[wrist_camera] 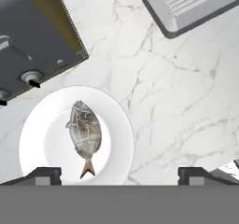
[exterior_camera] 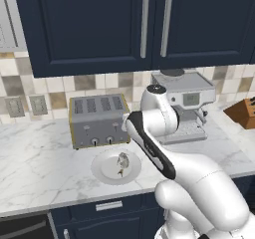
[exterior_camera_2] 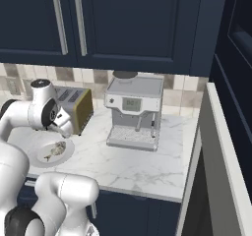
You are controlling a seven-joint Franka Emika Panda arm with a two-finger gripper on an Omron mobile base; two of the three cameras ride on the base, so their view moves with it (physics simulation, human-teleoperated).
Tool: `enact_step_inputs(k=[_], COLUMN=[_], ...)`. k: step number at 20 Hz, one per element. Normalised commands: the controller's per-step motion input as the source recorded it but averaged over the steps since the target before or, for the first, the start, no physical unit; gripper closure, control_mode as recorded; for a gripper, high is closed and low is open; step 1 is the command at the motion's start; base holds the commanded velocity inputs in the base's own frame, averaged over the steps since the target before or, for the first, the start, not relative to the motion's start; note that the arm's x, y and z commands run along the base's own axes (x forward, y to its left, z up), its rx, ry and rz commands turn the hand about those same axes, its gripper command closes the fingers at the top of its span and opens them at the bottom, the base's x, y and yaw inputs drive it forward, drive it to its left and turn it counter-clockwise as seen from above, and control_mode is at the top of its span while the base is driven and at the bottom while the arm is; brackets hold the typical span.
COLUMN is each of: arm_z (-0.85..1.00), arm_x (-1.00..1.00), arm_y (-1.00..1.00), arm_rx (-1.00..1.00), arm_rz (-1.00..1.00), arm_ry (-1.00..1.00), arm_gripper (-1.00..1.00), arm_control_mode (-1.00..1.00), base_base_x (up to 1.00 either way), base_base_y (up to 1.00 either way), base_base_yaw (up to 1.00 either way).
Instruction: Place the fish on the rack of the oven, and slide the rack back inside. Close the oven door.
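Marble-white countertop (exterior_camera: 45,168) carries a round white plate (wrist_camera: 119,143), and on that plate lies the small grey-silver fish (wrist_camera: 84,134) with brownish tints, its tail pointing toward the camera in the hand view; the plate sits just in front of the boxy silver toaster (exterior_camera: 97,119) and near the steel-grey coffee machine (exterior_camera_2: 134,112). The two-finger gripper (wrist_camera: 119,174) hangs above the plate with its dark fingertips (wrist_camera: 44,174) spread wide and nothing between them; it has not yet touched the fish. The step in hand looks like the pick-up. To do it well, the hand should shift sideways until the fish lies midway between the tips, since the fish now sits off toward one finger; then keep its present angle so the jaws cross the body's narrow width rather than its length; then come straight down and close on the thick middle, not the tail.
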Motion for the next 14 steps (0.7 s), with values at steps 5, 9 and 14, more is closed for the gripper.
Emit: enact_step_inputs(k=[5,9,14], arm_z=[-0.39,-0.28,-0.37], arm_x=[-0.15,-0.36,-0.02], arm_y=[0.3,0.15,0.32], arm_rx=[0.01,0.0,0.0], arm_rz=[0.0,0.0,0.0], arm_ry=[0.15,0.12,0.05], arm_gripper=[-1.0,-1.0,-1.0], arm_control_mode=[-1.0,-1.0,-1.0], base_base_x=[0.0,0.0,0.0], base_base_y=[0.0,0.0,0.0], base_base_yaw=[0.0,0.0,0.0])
